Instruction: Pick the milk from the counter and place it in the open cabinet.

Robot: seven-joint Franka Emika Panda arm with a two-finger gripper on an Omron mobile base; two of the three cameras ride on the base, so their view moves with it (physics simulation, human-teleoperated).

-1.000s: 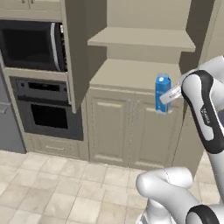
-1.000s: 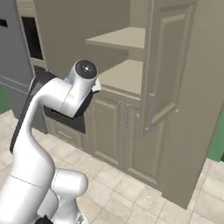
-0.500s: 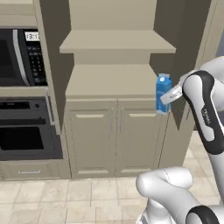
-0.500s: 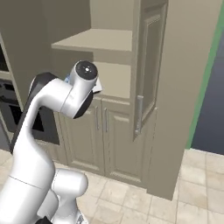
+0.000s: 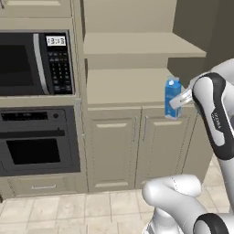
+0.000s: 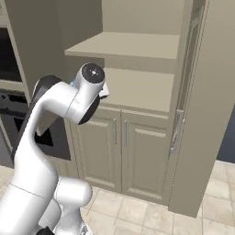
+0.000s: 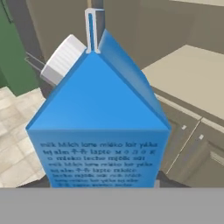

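Hand [image 5: 179,101] is gripping the milk [image 5: 172,97] upright, so nothing tips, still in the air short of the open cabinet [image 5: 132,87] shelf's front edge.

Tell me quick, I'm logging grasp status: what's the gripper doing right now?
Gripper: closed on the milk, held in front of the open cabinet.

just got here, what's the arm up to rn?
The gripper is holding the milk, a blue gable-top carton, upright in the air in front of the open cabinet. The carton is level with the lower shelf but not yet on it, at the cabinet's right side in the left base view. The hand view shows the carton close up with the shelf beyond it. The double doors below are shut, and a microwave and oven stand to the left.
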